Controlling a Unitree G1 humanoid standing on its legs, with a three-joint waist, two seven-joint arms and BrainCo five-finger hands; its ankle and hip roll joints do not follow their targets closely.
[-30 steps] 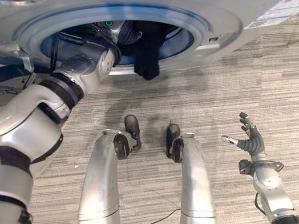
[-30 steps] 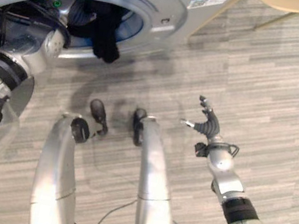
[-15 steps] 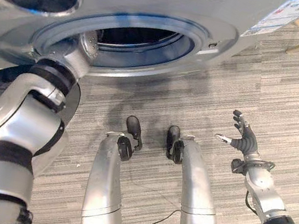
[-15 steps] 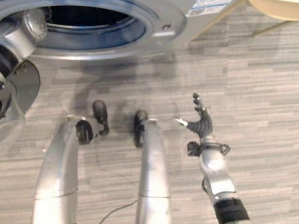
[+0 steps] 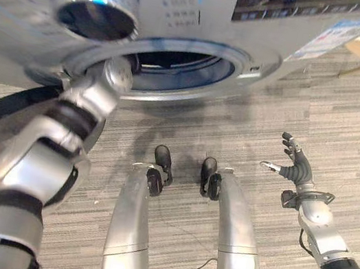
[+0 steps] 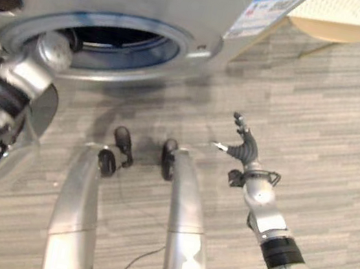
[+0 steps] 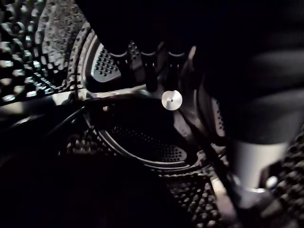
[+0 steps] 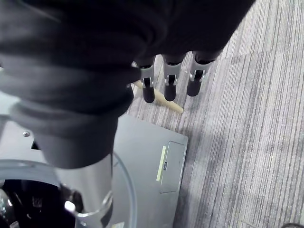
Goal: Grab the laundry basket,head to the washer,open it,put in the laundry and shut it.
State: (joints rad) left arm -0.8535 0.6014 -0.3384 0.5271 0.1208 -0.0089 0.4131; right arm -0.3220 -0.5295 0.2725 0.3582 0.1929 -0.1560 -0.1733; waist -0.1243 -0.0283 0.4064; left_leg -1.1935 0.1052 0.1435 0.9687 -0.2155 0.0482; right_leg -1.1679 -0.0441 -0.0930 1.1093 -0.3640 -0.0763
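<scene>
My left arm reaches into the open washer (image 5: 177, 71); its hand is open. Left wrist view shows the drum (image 7: 142, 142). Right hand (image 5: 292, 170) hovers, fingers spread.

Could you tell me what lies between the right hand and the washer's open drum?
Just bare striped floor lies between the right hand and the washer in the right eye view.

Head stereo pair: both eyes are looking steeply down from above, sharing the washer (image 5: 208, 14) across the top, its open porthole (image 6: 122, 44) and the striped floor (image 5: 349, 122).
Left wrist camera: sitting inside the washer, facing the perforated drum (image 7: 142, 142) from very close.
Right wrist camera: looking along the right robot hand (image 8: 171, 80) toward the floor and the washer's base panel (image 8: 156, 161).
</scene>
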